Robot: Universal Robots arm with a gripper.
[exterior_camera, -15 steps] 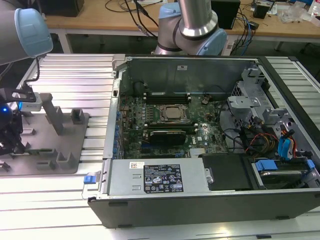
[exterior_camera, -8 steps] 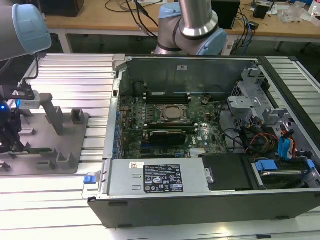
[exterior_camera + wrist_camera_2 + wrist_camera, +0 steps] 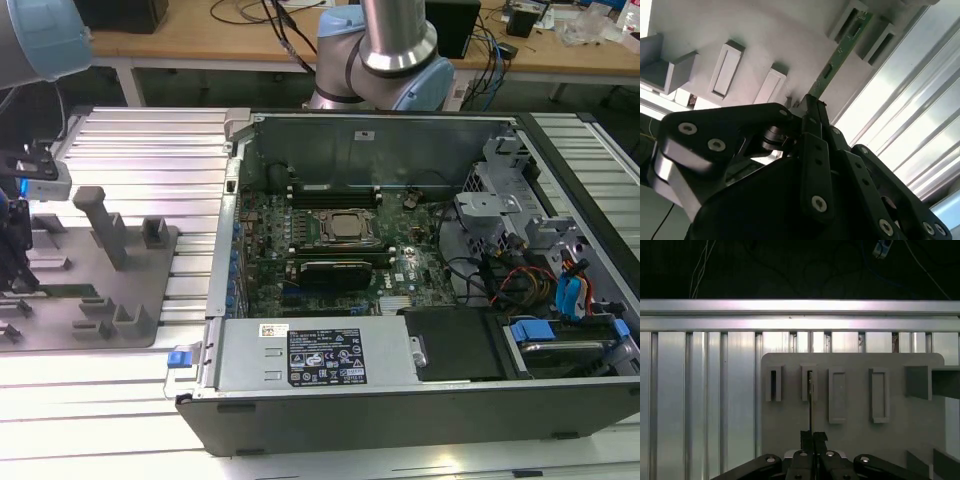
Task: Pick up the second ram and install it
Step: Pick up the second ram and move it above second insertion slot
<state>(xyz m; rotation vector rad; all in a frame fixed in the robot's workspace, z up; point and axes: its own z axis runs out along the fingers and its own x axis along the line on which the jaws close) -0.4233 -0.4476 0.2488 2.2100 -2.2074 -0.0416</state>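
The second ram (image 3: 837,60) is a thin green stick seen edge-on in the first wrist view and from its green face in the second, running from my fingertips over a grey slotted holder (image 3: 870,35). In the first wrist view the ram (image 3: 810,405) is a thin dark line reaching from the fingers over a holder slot (image 3: 809,382). My gripper (image 3: 812,106) is shut on the near end of the ram. In the exterior view the gripper (image 3: 12,270) hangs over the grey fixture plate (image 3: 130,300) at the far left. The open computer case (image 3: 400,250) with its motherboard (image 3: 330,240) lies to the exterior view's right.
Grey upright posts and blocks (image 3: 105,225) stand on the fixture plate. Ribbed aluminium table rails (image 3: 150,150) run under everything. Case walls, a drive cage (image 3: 500,210) and blue-tabbed cables (image 3: 570,295) surround the motherboard. The arm's base (image 3: 380,60) stands behind the case.
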